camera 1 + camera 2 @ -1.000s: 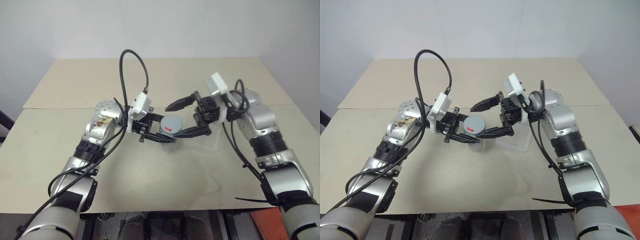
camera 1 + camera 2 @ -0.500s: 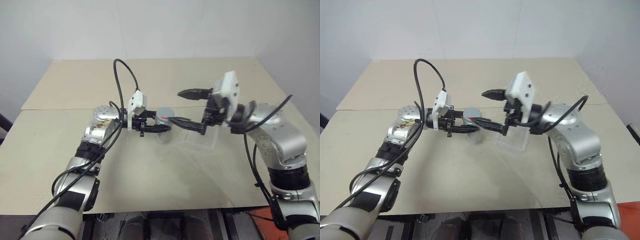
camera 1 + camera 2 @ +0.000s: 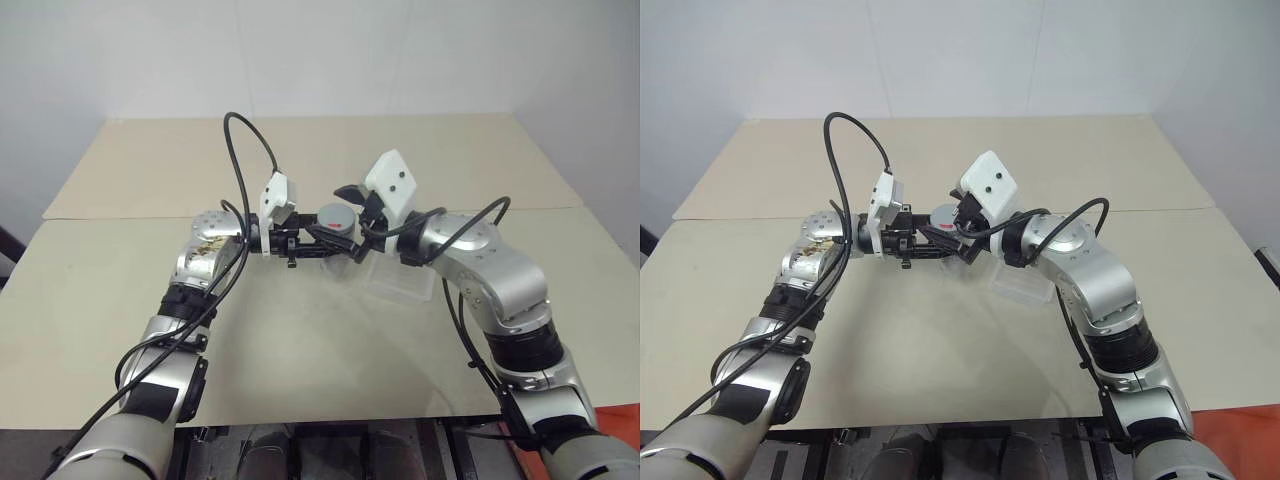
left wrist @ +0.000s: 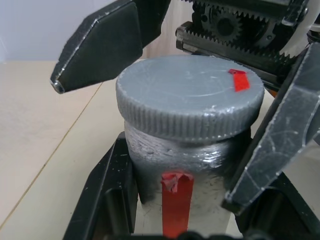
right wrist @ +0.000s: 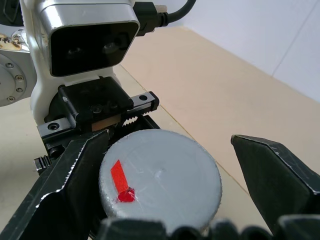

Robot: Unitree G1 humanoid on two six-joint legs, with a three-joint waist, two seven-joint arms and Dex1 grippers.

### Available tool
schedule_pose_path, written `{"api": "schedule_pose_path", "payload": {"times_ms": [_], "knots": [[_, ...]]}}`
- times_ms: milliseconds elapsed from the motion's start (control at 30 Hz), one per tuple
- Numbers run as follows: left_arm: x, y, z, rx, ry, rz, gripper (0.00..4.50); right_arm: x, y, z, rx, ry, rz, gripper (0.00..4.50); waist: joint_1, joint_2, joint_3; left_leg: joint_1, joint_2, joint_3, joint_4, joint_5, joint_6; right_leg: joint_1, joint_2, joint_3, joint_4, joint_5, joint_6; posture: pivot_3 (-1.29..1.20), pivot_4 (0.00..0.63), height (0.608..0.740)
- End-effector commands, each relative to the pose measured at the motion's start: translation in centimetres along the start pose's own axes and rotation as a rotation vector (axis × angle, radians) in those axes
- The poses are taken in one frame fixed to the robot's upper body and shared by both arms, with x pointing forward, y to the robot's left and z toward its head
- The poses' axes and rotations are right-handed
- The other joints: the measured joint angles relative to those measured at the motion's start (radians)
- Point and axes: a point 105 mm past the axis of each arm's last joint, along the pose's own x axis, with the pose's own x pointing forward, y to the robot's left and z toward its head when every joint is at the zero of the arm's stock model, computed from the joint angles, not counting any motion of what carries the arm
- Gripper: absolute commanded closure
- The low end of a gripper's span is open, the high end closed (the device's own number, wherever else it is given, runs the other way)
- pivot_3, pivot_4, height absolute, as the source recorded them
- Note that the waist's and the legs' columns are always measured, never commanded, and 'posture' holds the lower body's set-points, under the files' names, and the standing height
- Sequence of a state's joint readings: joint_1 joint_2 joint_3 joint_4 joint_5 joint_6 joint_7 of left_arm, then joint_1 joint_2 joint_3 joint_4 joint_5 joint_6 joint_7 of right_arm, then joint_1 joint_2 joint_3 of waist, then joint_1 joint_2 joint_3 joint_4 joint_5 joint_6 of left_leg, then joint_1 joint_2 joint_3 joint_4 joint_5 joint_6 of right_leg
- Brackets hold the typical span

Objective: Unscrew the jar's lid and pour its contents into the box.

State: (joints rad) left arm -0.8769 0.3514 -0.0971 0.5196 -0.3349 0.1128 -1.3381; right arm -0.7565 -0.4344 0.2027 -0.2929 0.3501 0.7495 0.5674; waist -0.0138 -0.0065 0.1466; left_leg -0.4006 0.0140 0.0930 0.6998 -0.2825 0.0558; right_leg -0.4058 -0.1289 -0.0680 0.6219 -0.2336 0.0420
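Your jar (image 4: pixel 172 165) sits clamped in the left end effector (image 3: pixel 318 243), held up off the worktop (image 3: pixel 300 350) near its middle, with the lid (image 4: pixel 190 95) still screwed on and its red mark facing up. What changed in the last second: the right end effector (image 5: pixel 165 190) swung in from the right and now straddles the lid, its fingers (image 5: pixel 272 175) spread wide with a gap on each side, touching nothing yet. That puts you at the start of the unscrewing step; closing on the cap looks like the next move. The box (image 3: pixel 400 282) lies just to the right of the jar, on the worktop, waiting for the pour.
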Motion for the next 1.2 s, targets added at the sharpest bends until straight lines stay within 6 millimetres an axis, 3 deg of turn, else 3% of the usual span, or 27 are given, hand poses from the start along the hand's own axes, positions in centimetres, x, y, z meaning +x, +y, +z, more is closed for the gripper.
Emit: {"api": "schedule_pose_path", "payload": {"times_ms": [33,567,767,967,1200], "knots": [[-0.6,-0.2,1.4,0.047,-0.038,0.000,2.46,-1.0,-1.6,1.5,-0.010,-0.055,-0.049,0.03,0.000,0.000,0.000,0.000,0.000,0.000,0.000,0.000,0.000,0.000,0.000,0.000,0.000,0.000,0.000,0.00,0.150,0.740],[-2.2,-0.9,1.4,0.074,-0.015,-0.027,2.46,-4.9,-4.4,1.1,0.005,-0.125,-0.036,0.03,0.001,0.000,0.000,0.000,0.000,0.000,0.000,0.000,0.000,0.000,0.000,0.000,0.000,0.000,0.000,0.00,0.150,0.740],[-2.9,-1.2,1.4,0.077,-0.007,-0.031,2.46,-7.0,-6.2,-0.2,0.023,-0.145,-0.013,0.03,0.009,0.000,0.000,0.000,0.000,0.000,0.000,0.000,0.000,0.001,-0.001,0.000,-0.001,0.000,0.000,0.00,0.150,0.740],[-3.4,-0.7,1.6,0.079,-0.001,-0.004,2.46,-6.9,-3.9,1.2,-0.032,-0.201,0.183,0.03,-0.001,0.000,0.000,0.000,0.000,0.001,-0.001,0.000,0.000,0.000,0.000,0.001,-0.001,0.000,0.000,0.00,0.150,0.740],[-2.9,-0.4,1.8,0.078,-0.002,-0.018,2.46,-3.4,-0.3,3.2,-0.046,-0.273,0.316,0.03,-0.001,0.000,0.000,0.001,0.000,0.000,0.000,0.000,0.000,0.001,0.000,0.001,0.000,0.000,0.000,0.00,0.150,0.740]]}}
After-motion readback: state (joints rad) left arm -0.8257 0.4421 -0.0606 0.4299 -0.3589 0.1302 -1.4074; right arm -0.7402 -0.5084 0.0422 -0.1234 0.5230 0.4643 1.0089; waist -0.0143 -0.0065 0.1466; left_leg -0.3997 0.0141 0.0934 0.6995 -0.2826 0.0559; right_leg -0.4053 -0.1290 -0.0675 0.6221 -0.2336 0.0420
